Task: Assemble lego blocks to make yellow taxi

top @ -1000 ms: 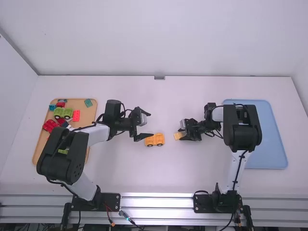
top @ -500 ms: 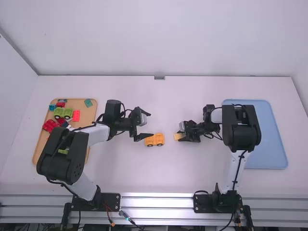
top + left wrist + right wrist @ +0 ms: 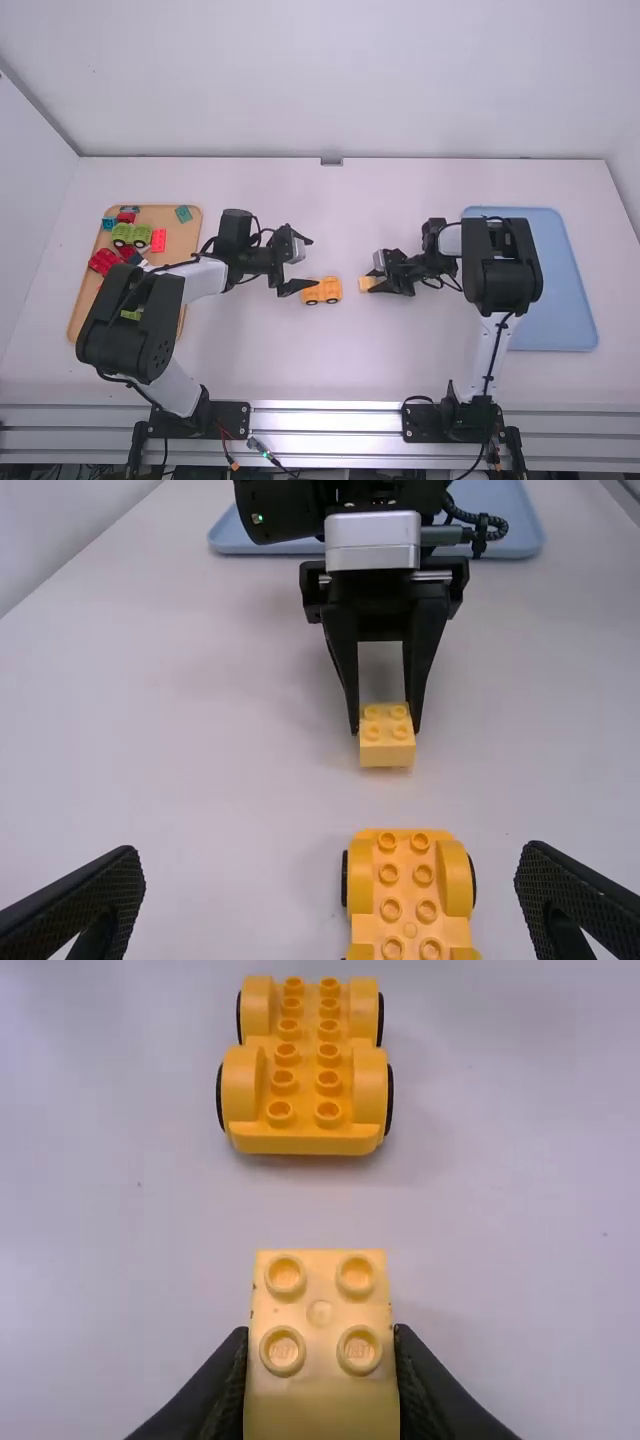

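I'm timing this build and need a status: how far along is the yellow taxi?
It looks early. Ready: the wheeled yellow base sits upright on the table, its studs bare. In hand: the right pincer grips a paler yellow block, apart from the base. The left pincer is open, holding nothing. Left: joining block to base, then probably any further taxi parts.

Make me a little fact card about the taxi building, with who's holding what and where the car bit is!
car base: yellow, black wheels, studs up, on the table between the grippers
block: pale yellow, four studs on top, apart from the car base
right gripper: shut on the block
left gripper: open, holding nothing
tan tray: red, green and blue-green pieces
blue tray: beside the right arm
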